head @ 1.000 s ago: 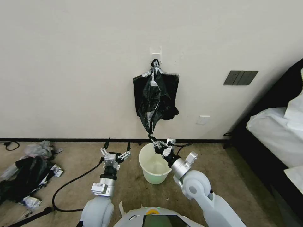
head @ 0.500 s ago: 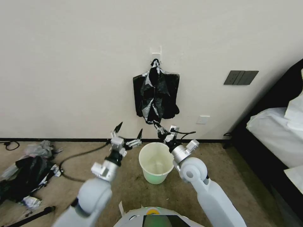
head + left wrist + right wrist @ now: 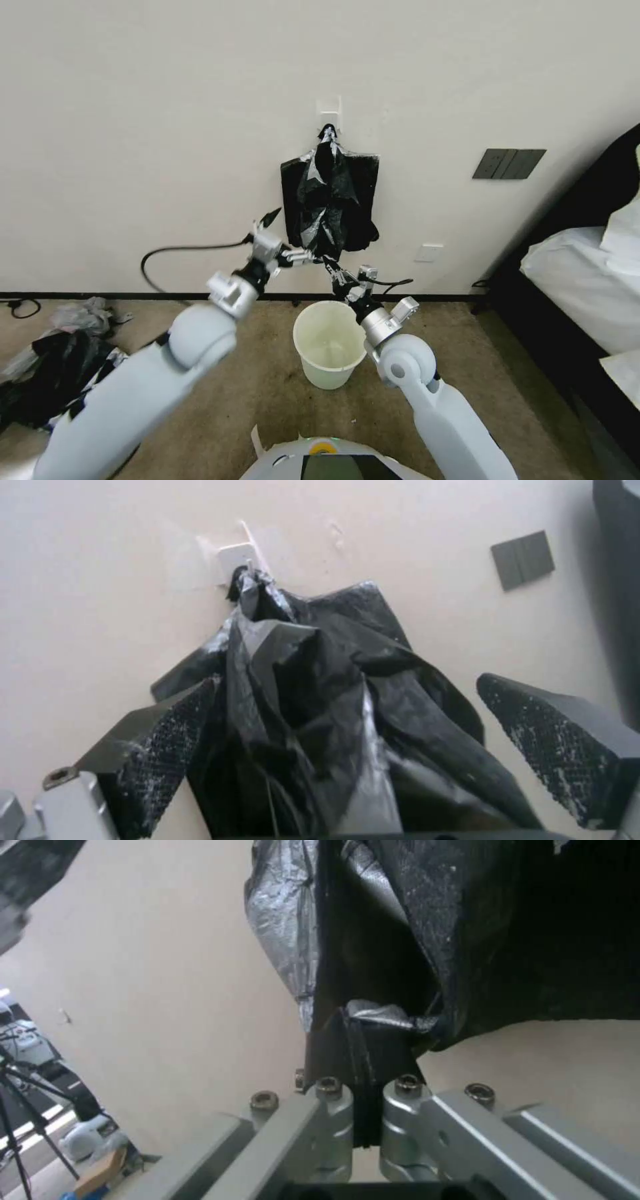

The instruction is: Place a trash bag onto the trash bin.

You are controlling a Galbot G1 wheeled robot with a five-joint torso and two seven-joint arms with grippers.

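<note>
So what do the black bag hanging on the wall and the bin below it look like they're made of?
The trash bag looks like thin plastic film, glossy black: it crumples into sharp wrinkles with silvery sheen along the folds. The right gripper is shut on its lower tip. The trash bin looks like smooth moulded plastic, pale cream, matte to slightly satin, with an even rolled rim.

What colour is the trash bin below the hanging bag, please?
The trash bin is pale cream, seen best in the head view.

The head view looks down and forward at the wall and carpet. Both wrist views look up, close, at the hanging trash bag (image 3: pixel 328 200), which all views share.
</note>
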